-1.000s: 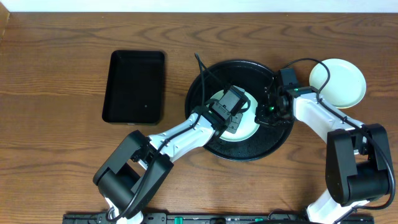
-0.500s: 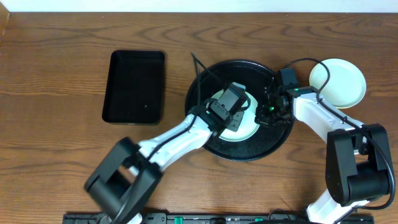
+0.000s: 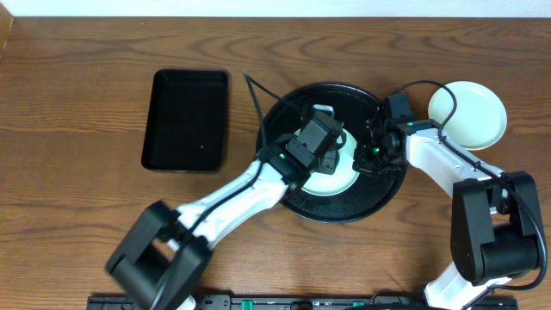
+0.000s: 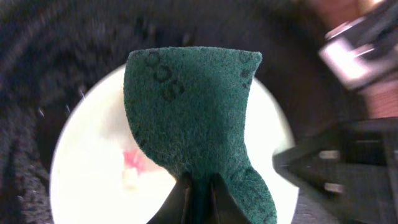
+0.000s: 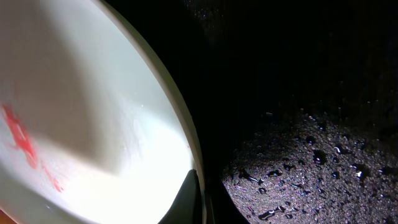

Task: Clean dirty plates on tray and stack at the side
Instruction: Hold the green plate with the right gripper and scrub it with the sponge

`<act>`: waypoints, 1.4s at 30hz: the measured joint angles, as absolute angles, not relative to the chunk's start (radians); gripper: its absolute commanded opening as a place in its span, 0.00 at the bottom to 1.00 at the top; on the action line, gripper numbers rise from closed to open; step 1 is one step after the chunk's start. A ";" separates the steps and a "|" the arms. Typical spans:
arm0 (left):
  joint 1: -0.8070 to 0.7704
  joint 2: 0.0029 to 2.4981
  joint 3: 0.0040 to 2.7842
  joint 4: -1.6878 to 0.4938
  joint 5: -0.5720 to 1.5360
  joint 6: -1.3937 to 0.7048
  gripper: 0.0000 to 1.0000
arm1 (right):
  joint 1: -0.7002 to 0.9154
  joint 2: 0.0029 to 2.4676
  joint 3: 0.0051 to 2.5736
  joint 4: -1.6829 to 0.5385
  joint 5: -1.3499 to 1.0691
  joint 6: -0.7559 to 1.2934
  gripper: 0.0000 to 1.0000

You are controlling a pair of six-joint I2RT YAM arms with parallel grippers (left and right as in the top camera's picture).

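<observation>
Plate (image 3: 341, 181) lies flat in tray (image 3: 344, 212), half hidden by my left tool (image 4: 198, 190), clamped on green pad (image 4: 189, 106) pointing 12 o'clock; whether my right tool (image 3: 368, 157) grips, I cannot tell.

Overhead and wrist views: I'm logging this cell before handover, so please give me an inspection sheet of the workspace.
Surface: wood-grain table, no spills seen.
Job's things: round tray wet with droplets; smeared plate lying in it, red marks left; side plate on the table right of the tray, looks clean.
Clutter: rectangular tray, empty.
Grippers: left gripper shut on a green pad over the smeared plate; right gripper pinching that plate's rim.
Cables: left cable arcs over the round tray's rim; right cable loops near the side plate.
Surroundings: pale wall strip beyond the table.
</observation>
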State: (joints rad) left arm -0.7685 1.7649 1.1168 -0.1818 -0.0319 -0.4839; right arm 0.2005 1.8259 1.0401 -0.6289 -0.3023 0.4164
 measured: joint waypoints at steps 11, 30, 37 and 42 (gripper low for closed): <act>-0.775 1.892 1.129 -0.210 -0.101 -0.546 0.07 | 0.200 1.826 1.040 -0.637 -0.299 0.412 0.01; -0.759 1.710 1.132 -0.244 -0.596 -0.411 0.08 | 0.202 1.826 1.045 -0.663 -0.295 0.409 0.01; -0.761 1.612 1.132 -0.175 -0.323 -0.440 0.08 | 0.202 1.826 1.045 -0.662 -0.295 0.409 0.01; -0.763 1.682 1.132 -0.175 -0.176 -0.532 0.08 | 0.202 1.826 1.045 -0.662 -0.295 0.409 0.01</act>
State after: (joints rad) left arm -0.7631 1.6817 1.1316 -0.1745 -0.1761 -0.5323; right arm 0.2024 1.8259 1.0447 -0.6624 -0.2951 0.4088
